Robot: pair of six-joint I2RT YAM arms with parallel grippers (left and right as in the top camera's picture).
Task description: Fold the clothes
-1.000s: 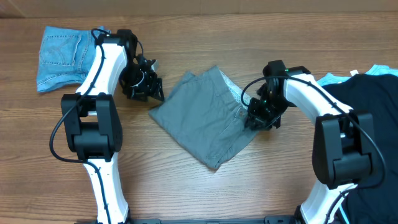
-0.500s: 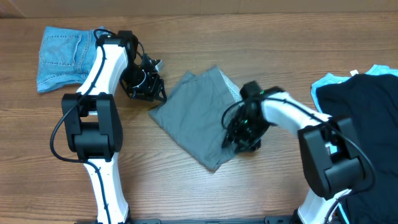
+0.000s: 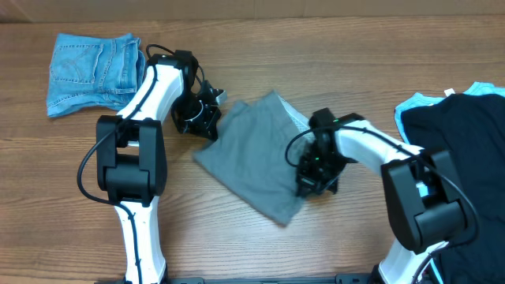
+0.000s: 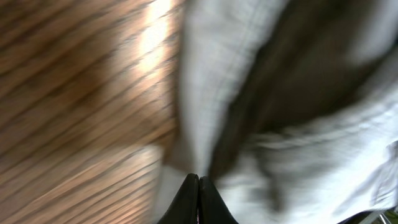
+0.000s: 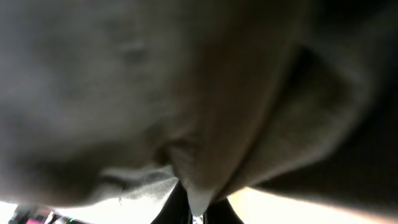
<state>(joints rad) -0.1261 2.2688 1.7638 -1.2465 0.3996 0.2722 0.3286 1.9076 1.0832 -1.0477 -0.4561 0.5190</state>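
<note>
The right gripper (image 5: 190, 208) pinches a hanging fold of the grey cloth (image 5: 143, 93), which fills nearly all of its wrist view. Seen from overhead, it sits at the cloth's right edge. The left gripper (image 4: 198, 190) has its fingers pressed together to a point, with pale fabric just beyond the tips. Whether any fabric is caught between them cannot be told. From above, this gripper touches the cloth's upper left edge. The cloth lies folded and slanted at mid table (image 3: 237, 252), between the two arms. Folded jeans (image 3: 87, 69) lie well apart at the far left corner. At the right edge a black garment (image 3: 461, 146) lies over a light blue one (image 3: 412, 105).
</note>
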